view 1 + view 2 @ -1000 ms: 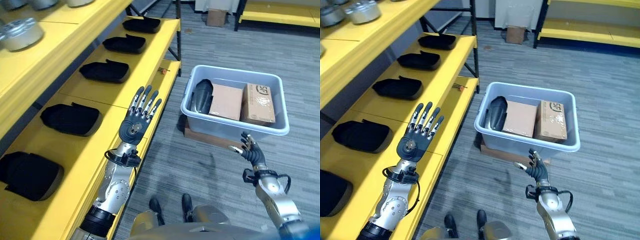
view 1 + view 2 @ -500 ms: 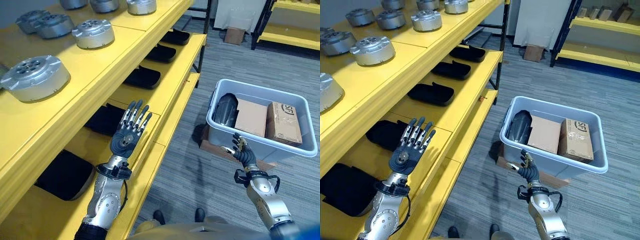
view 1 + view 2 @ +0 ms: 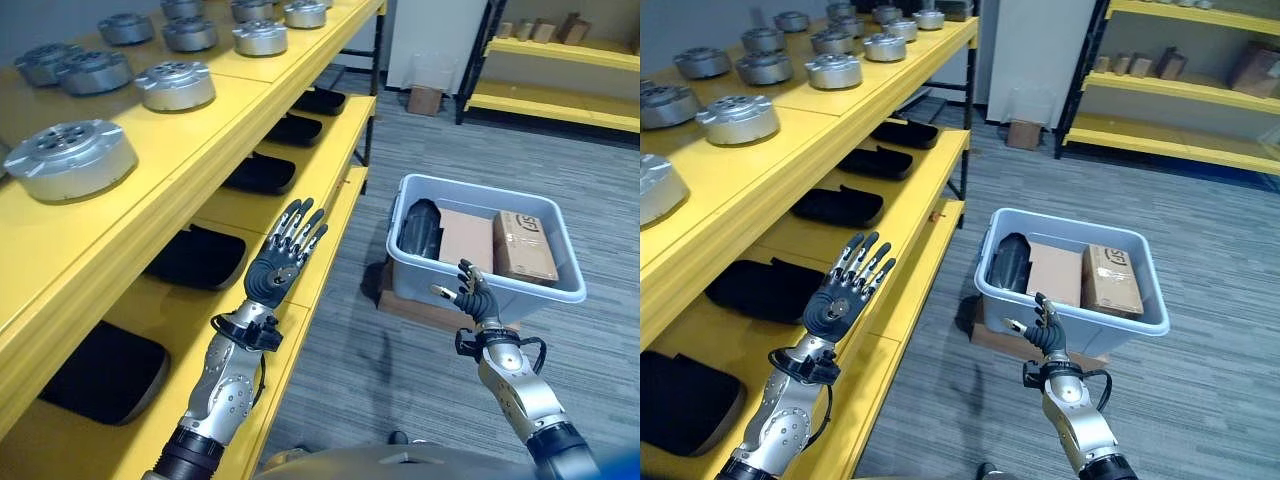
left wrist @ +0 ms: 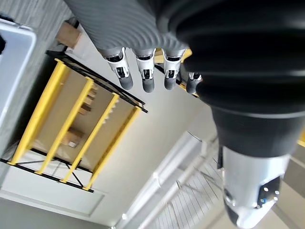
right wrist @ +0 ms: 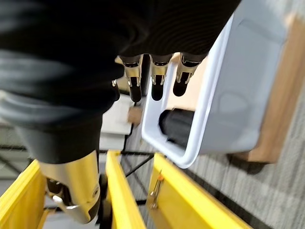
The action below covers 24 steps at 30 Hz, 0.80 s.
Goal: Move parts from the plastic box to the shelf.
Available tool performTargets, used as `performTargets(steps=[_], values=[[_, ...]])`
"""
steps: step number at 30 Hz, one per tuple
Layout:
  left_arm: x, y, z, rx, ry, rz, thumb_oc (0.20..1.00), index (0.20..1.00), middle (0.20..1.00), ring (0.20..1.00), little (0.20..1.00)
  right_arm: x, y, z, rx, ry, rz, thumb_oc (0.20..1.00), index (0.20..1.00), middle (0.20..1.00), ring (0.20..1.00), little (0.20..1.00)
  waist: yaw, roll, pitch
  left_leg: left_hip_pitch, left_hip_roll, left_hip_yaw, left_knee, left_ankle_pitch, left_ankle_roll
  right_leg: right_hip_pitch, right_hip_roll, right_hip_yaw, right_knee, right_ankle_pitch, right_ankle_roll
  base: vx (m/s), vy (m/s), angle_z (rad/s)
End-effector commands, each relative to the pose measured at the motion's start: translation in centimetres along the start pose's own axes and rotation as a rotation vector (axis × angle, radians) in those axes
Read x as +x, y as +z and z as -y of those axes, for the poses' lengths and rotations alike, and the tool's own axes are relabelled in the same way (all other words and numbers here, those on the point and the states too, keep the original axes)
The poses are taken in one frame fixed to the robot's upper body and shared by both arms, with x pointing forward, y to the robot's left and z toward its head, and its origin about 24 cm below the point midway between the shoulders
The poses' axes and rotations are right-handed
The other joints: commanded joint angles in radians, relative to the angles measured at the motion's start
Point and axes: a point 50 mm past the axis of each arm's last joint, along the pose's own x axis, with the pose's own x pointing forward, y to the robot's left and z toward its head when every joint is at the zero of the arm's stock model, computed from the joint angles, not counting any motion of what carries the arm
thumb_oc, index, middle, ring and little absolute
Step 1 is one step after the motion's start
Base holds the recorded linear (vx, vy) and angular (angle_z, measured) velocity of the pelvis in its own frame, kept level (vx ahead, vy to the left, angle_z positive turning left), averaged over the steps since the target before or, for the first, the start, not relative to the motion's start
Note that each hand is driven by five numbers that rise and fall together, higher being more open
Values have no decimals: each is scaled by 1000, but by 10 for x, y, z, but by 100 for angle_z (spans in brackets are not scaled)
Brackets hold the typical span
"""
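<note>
Grey carpeted flooring point(image 3: 400, 360) is seen beneath a yellow shelf point(image 3: 200, 130) along the robot's left, with silver round parts point(image 3: 70, 160) set in rows on the upper level and black moulded parts point(image 3: 200, 257) laid along the lower level. On the floor, the plastic box point(image 3: 1070, 310) is set on a flat brown board and is loaded with one black part point(image 3: 1012, 264) at its shelf end and two cardboard cartons point(image 3: 1085, 278) beside it. The left hand point(image 3: 275, 270) is raised at the lower shelf's front edge, fingers straight and spread, nothing held. The right hand point(image 3: 468, 297) is held just before the box's near wall, fingers relaxed and empty
</note>
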Motion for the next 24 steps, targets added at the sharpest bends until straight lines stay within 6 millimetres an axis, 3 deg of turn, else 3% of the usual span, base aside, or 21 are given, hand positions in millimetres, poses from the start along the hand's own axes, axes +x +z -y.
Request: performTargets(steps=[1,2,5,9,14,21,24], values=[[5,19,1,87,-35,73,1000,1000,1000,1000,1000,12,41,4,-3,-66,195,1000,1000,1000,1000,1000,31,-23,40,-27,-1,-114,78,-68,0,52,-139,-7,-48,161,96,65,-486,-42],[3,21,-2,108,-32,74,1000,1000,1000,1000,1000,14,44,3,-22,-72,214,1000,1000,1000,1000,1000,38,-22,54,-23,23,-101,85,-79,-9,39,-189,-14,-81,218,115,48,-438,-43],[-5,23,-8,131,-7,75,1000,1000,1000,1000,1000,14,44,7,-39,-65,220,1000,1000,1000,1000,1000,42,-15,56,-19,64,-69,89,-62,-38,83,-166,-51,-141,186,119,114,-379,-33],[-11,33,-13,145,91,143,1000,1000,1000,1000,1000,11,51,17,-159,-85,273,1000,1000,1000,1000,1000,35,-8,45,-24,101,-56,99,-39,-57,99,-128,-38,-122,116,92,146,-267,-16],[-11,43,-18,142,94,166,1000,1000,1000,1000,1000,12,48,33,-197,-190,244,1000,1000,1000,1000,1000,27,-6,35,-28,141,-76,127,-38,-79,117,-95,-15,-102,58,50,164,-221,-27],[-11,42,-19,140,94,145,1000,1000,1000,1000,1000,14,42,52,-200,-330,200,1000,1000,1000,1000,1000,2,6,38,-44,203,-85,181,-34,-107,96,-62,15,-46,2,2,154,-185,-10],[-8,40,-17,140,75,148,1000,1000,1000,1000,1000,15,43,54,-207,-352,214,1000,1000,1000,1000,1000,-12,17,51,-62,234,-90,224,-2,-123,74,-45,30,-16,-19,-16,129,-129,-17]])
